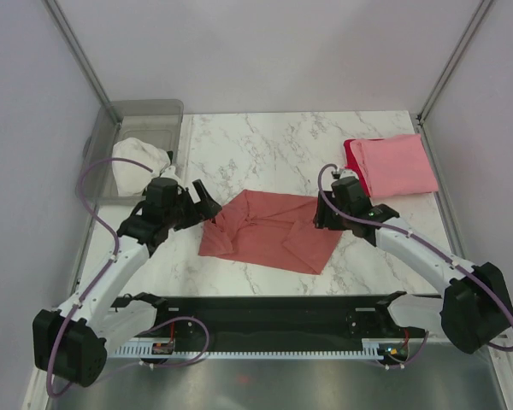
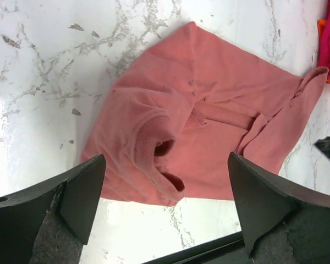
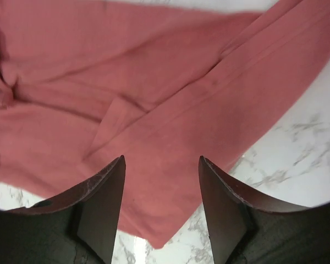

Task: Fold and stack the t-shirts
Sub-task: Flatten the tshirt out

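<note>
A clear bin [image 1: 147,115] at the back left of the table [image 1: 274,145] holds a bunched white cloth [image 1: 141,158]. The salmon-red shirt [image 1: 269,231] lies half folded in the middle, and the pink shirt [image 1: 403,164] sits folded on the red shirt [image 1: 350,154] at the back right. Both the left gripper [image 2: 165,203] and the right gripper [image 3: 160,203] hang open at the salmon-red shirt's sides, holding nothing

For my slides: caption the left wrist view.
Open left gripper over the crumpled salmon-red t-shirt on the marble table.
</note>
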`<action>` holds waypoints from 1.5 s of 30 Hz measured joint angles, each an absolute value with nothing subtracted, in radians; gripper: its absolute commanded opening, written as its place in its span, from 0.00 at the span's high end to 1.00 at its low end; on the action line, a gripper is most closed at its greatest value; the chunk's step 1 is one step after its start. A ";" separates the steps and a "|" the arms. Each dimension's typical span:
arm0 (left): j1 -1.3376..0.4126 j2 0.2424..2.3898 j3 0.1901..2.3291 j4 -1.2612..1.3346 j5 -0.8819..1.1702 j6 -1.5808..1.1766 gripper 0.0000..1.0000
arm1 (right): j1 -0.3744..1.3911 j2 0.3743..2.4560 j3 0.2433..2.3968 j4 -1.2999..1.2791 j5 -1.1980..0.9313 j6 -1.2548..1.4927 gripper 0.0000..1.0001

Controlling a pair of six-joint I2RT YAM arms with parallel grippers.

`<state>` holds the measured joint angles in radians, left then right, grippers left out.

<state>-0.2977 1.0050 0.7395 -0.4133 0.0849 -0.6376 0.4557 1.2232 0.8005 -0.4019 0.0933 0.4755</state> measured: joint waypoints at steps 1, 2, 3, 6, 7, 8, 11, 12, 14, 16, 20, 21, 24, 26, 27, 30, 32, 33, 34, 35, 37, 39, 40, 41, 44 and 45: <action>-0.310 0.995 0.739 -0.415 0.079 -0.634 0.00 | 0.489 1.224 0.783 -0.402 0.093 0.487 0.36; -0.323 0.985 0.739 -0.416 0.076 -0.630 0.00 | 0.527 1.224 0.772 -0.402 0.099 0.500 0.35; -0.333 0.974 0.739 -0.417 0.075 -0.628 0.00 | 0.560 1.224 0.767 -0.400 0.104 0.510 0.34; -0.343 0.939 0.728 -0.414 0.059 -0.628 0.00 | 0.620 1.211 0.759 -0.380 0.135 0.537 0.26; -0.343 0.920 0.718 -0.412 0.052 -0.628 0.00 | 0.624 1.195 0.751 -0.370 0.153 0.540 0.20; -0.342 0.905 0.707 -0.410 0.046 -0.628 0.00 | 0.624 1.169 0.738 -0.360 0.178 0.548 0.02; -0.343 0.865 0.667 -0.403 0.033 -0.628 0.00 | 0.617 1.077 0.693 -0.337 0.227 0.566 0.02; -0.343 0.853 0.653 -0.401 0.033 -0.628 0.00 | 0.612 1.042 0.672 -0.321 0.215 0.568 0.02; -0.343 0.835 0.630 -0.392 0.034 -0.628 0.00 | 0.609 1.002 0.642 -0.295 0.190 0.570 0.10; -0.343 0.816 0.611 -0.387 0.035 -0.628 0.00 | 0.616 1.037 0.652 -0.297 0.183 0.575 0.10; -0.343 0.773 0.597 -0.384 0.038 -0.628 0.00 | 0.712 1.258 0.762 -0.334 0.244 0.579 0.24; -0.343 0.765 0.596 -0.380 0.039 -0.628 0.00 | 0.745 1.315 0.789 -0.343 0.262 0.582 0.26; -0.343 0.744 0.593 -0.364 0.048 -0.628 0.00 | 0.815 1.426 0.845 -0.369 0.300 0.589 0.34; -0.343 0.741 0.593 -0.358 0.055 -0.628 0.00 | 0.830 1.459 0.868 -0.384 0.322 0.596 0.34; -0.343 0.741 0.593 -0.357 0.056 -0.628 0.00 | 0.835 1.477 0.881 -0.387 0.331 0.597 0.34; -0.343 0.742 0.588 -0.353 0.063 -0.628 0.00 | 0.849 1.534 0.922 -0.390 0.353 0.600 0.31; -0.343 0.749 0.583 -0.340 0.076 -0.628 0.00 | 0.862 1.567 0.935 -0.389 0.362 0.600 0.29; -0.343 0.756 0.583 -0.336 0.084 -0.628 0.00 | 0.867 1.578 0.936 -0.389 0.364 0.600 0.29; -0.343 0.765 0.583 -0.332 0.088 -0.628 0.00 | 0.872 1.590 0.937 -0.389 0.364 0.599 0.29; -0.343 0.777 0.583 -0.327 0.092 -0.629 0.00 | 0.878 1.603 0.937 -0.389 0.364 0.599 0.31; -0.343 0.801 0.583 -0.320 0.100 -0.629 0.00 | 0.886 1.629 0.937 -0.389 0.363 0.599 0.34; -0.343 0.820 0.583 -0.318 0.107 -0.628 0.00 | 0.891 1.655 0.938 -0.389 0.364 0.597 0.47; -0.343 0.827 0.583 -0.317 0.108 -0.628 0.00 | 0.893 1.666 0.938 -0.388 0.364 0.596 0.66; -0.343 0.833 0.583 -0.316 0.109 -0.628 0.00 | 0.893 1.670 0.938 -0.381 0.364 0.596 0.76; -0.343 0.847 0.583 -0.313 0.109 -0.628 0.02 | 0.894 1.658 0.933 -0.376 0.378 0.599 0.97; -0.343 0.854 0.583 -0.311 0.109 -0.628 0.02 | 0.894 1.641 0.920 -0.371 0.384 0.606 1.00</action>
